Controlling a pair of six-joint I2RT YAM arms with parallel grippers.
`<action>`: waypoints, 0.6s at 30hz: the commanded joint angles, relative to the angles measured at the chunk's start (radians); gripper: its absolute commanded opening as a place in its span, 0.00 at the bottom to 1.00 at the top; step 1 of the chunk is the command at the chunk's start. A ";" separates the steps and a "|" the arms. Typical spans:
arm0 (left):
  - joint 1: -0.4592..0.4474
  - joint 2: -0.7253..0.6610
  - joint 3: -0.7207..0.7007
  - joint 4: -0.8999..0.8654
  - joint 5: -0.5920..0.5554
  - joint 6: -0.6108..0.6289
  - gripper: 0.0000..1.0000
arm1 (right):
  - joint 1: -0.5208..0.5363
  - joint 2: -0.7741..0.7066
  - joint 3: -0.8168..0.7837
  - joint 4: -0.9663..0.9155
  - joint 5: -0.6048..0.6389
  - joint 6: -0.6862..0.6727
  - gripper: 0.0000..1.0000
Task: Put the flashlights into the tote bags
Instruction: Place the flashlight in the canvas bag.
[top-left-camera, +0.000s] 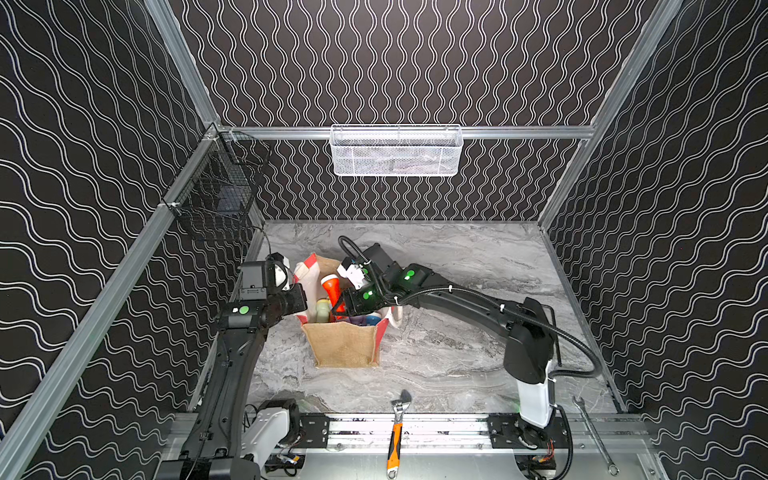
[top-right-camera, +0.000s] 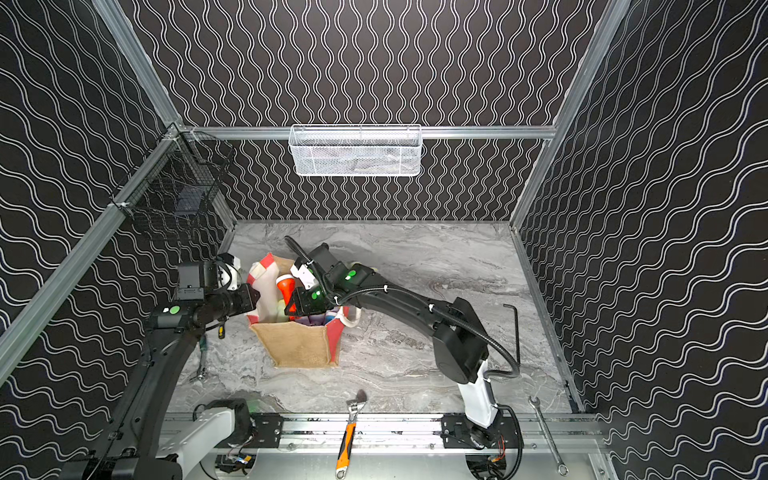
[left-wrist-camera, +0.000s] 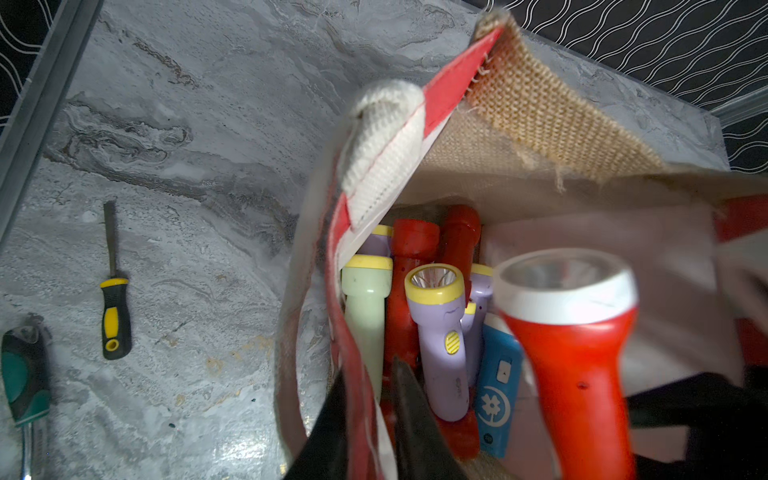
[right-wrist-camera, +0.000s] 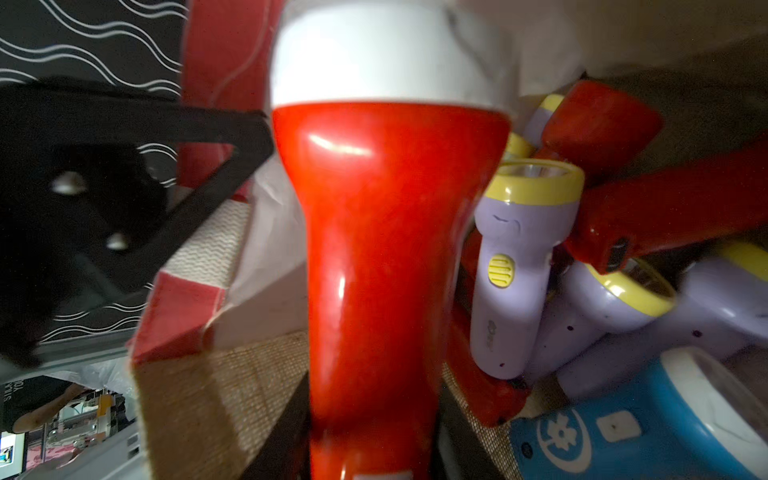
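Red flashlight (left-wrist-camera: 573, 353), clamped in the right gripper (right-wrist-camera: 370, 436), juts from the tote bag (top-left-camera: 343, 345); left gripper (left-wrist-camera: 372, 424) stands part open around its striped side.

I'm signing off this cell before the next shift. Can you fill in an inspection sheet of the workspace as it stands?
Surface: grey marble-look tabletop, faint yellowish marks near the bag.
Job's things: tote bag standing open; red flashlight at its mouth; lilac flashlight, pale green flashlight and blue flashlight inside, among others.
Clutter: adjustable wrench and combination spanner across the front rail; hex key, small file and green-handled tool on the tabletop.
Grippers: left end effector part open around the tote bag's striped rim; right end effector shut on the red flashlight.
Cables: black conduit tied along the right arm.
Surroundings: white mesh basket on the back rail; black wire basket on the side rail.
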 joint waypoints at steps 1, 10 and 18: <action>0.001 -0.002 -0.001 0.030 0.020 0.005 0.21 | 0.000 0.049 0.029 -0.040 -0.014 0.020 0.33; 0.000 -0.006 -0.004 0.031 0.026 0.008 0.21 | -0.001 0.147 0.047 -0.086 -0.019 0.004 0.33; 0.000 0.003 -0.002 0.029 0.022 0.010 0.21 | 0.000 0.171 -0.011 -0.104 -0.025 -0.010 0.37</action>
